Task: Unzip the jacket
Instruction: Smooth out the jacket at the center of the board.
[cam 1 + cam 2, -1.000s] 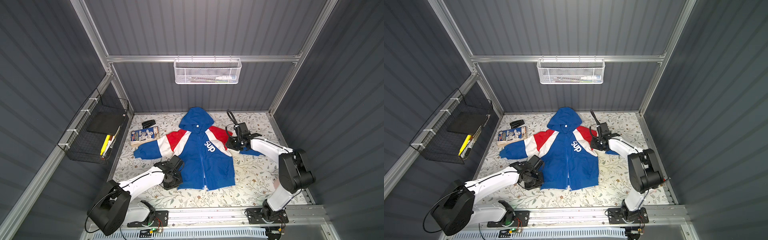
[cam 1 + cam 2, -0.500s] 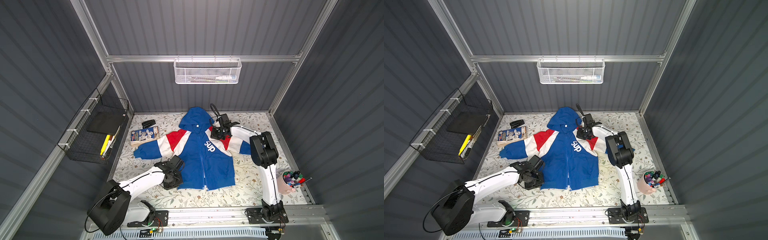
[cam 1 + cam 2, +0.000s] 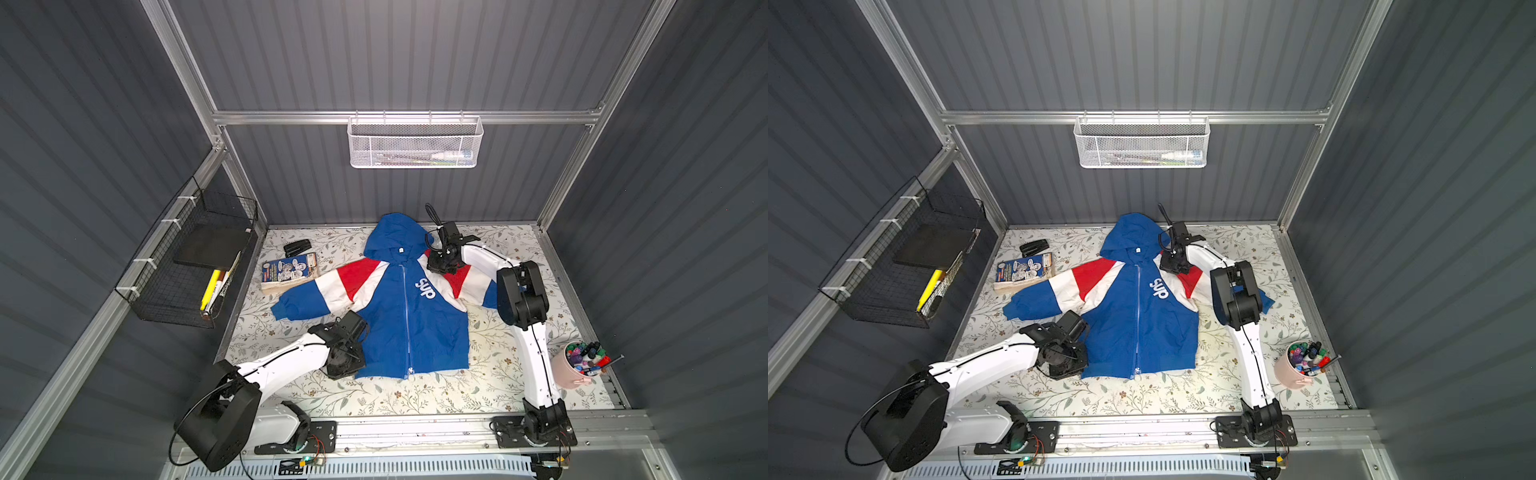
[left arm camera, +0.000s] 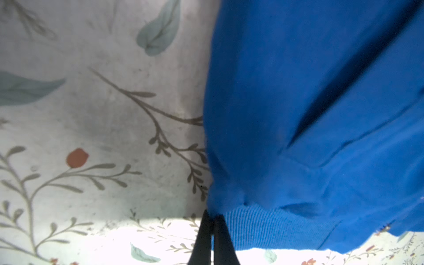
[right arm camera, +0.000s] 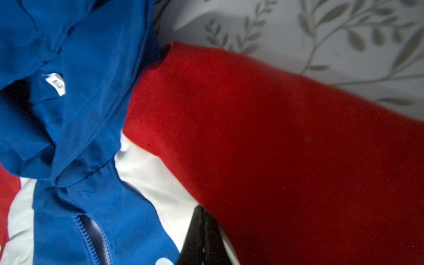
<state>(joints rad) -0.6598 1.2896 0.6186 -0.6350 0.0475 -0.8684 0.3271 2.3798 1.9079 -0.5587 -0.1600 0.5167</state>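
Lying flat on the floral table cover (image 3: 490, 390), the jacket (image 3: 415, 324) faces up in both top views, hood toward the back wall, its zipper (image 3: 405, 316) parted below the collar. The left gripper (image 3: 351, 368) sits at the jacket's lower hem corner. The right gripper (image 3: 444, 266) is on the red-and-white shoulder beside the hood. A paperback (image 3: 289, 272) lies just beside one sleeve, and a pink cup of markers (image 3: 575, 370) stands well apart from the other.

From the left wrist, the black fingers (image 4: 202, 241) are pinched together on the corner of the jacket's ribbed hem (image 4: 275, 229).

From the right wrist, the fingers (image 5: 195, 238) are pressed together on the white stripe beside the red panel. Whether any cloth is caught between them I cannot tell.
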